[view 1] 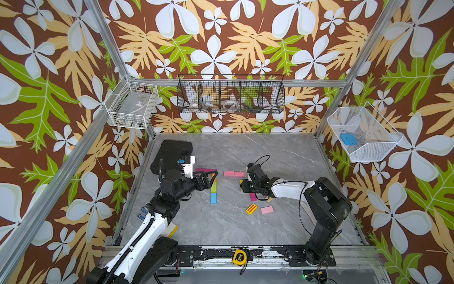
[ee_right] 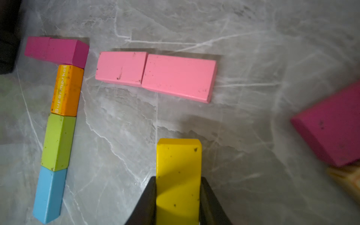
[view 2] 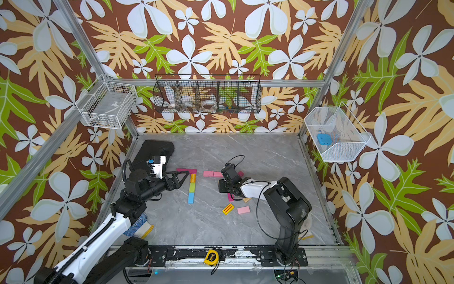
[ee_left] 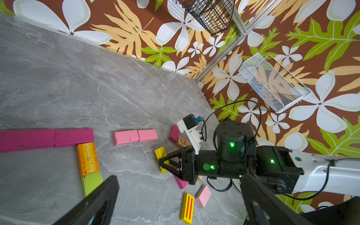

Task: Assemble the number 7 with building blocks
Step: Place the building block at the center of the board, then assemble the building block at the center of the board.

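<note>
Here, right hand clamps yellow block, left hand apart; basket holds blue case.

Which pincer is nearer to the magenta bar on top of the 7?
Left. The left pincer hangs open right by the magenta bar, over the column's top. The right pincer, gripping a yellow block, is farther off, by the pink pair's far end.

Two magenta blocks lie end to end as a bar. From under one end, an orange block marked "Supermarket", a green block and a blue block run down touching in a column. Just beside the bar, two pink blocks sit end to end. A plain yellow block is pinched by its long sides in the right gripper. Nearer the front, a yellow red-striped block and a lone pink block lie flat, just beside each other.
</note>
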Motion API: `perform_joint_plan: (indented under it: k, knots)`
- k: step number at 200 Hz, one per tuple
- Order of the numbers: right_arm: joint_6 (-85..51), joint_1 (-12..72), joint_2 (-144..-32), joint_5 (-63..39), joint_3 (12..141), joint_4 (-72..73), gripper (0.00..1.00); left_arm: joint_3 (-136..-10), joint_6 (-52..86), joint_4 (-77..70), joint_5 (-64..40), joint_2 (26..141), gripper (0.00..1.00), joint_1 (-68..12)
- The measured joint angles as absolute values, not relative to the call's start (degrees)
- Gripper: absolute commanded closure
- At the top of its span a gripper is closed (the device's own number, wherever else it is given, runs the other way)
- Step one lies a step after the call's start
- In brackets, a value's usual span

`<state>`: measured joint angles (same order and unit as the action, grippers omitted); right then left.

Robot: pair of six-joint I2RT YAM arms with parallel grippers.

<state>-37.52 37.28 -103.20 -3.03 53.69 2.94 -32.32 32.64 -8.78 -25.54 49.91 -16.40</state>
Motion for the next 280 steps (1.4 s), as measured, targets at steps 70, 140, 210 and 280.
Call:
perform_joint_plan:
  k: [70, 140, 210, 280]
  knots:
    - [-36.38, 37.23, -102.94, -1.04, 55.29, 2.70, 0.50, -32.60, 32.60, -9.13, -25.52, 51.90, 0.00, -16.40]
    - [-24.32, 33.32, -94.91, -0.71, 48.47, 4.08, 0.44, -35.90, 30.35, -5.78, -18.20, 60.66, 0.22, -26.96]
    - [-11.18, 32.69, -90.48, -7.79, 40.07, 7.49, 0.51, -42.48, 31.18, -4.80, -7.31, 79.09, 0.62, -36.93]
    - [-5.17, 32.69, -98.02, -15.46, 41.25, 13.78, 0.55, -47.00, 31.38, -5.82, -4.56, 90.56, 0.70, -38.96]
